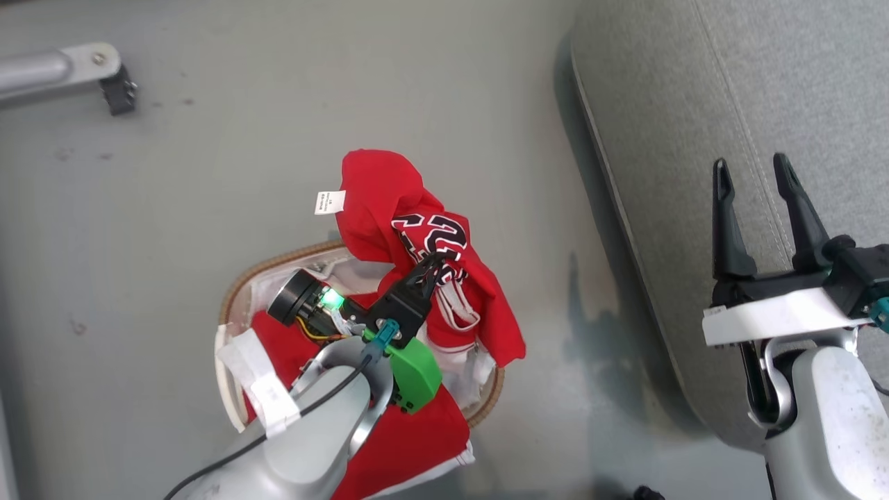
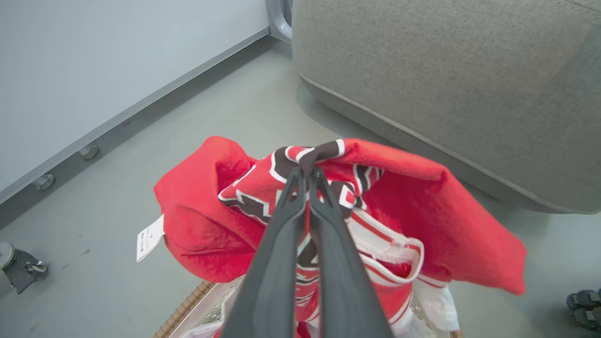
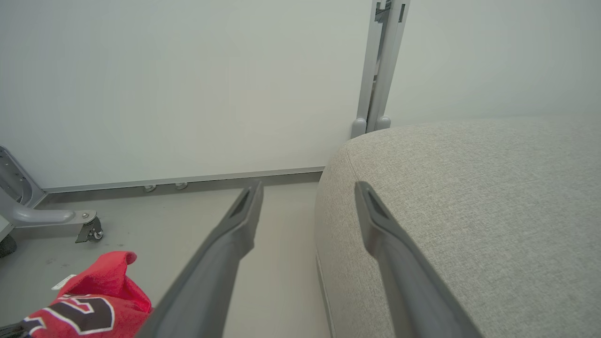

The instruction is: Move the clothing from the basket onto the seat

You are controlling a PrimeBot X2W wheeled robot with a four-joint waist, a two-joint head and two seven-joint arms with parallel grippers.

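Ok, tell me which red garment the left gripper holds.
The jersey with the black 23, pinched by the left gripper above the basket; the other garment lies inside.

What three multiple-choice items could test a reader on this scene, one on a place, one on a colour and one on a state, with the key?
1. Where does the basket stand?
A) on the floor, beside the seat
B) on top of the seat
C) on a table

2. What colour are the digits on the jersey?
A) blue
B) yellow
C) black with white edges

3. In what state is the left gripper?
A) open and empty
B) shut on the jersey
C) open around a basket handle

Key:
1 A: the head view shows the basket on the grey floor, apart from the seat.
2 C: the digits are black, outlined in white.
3 B: its fingers meet on a fold of the jersey.
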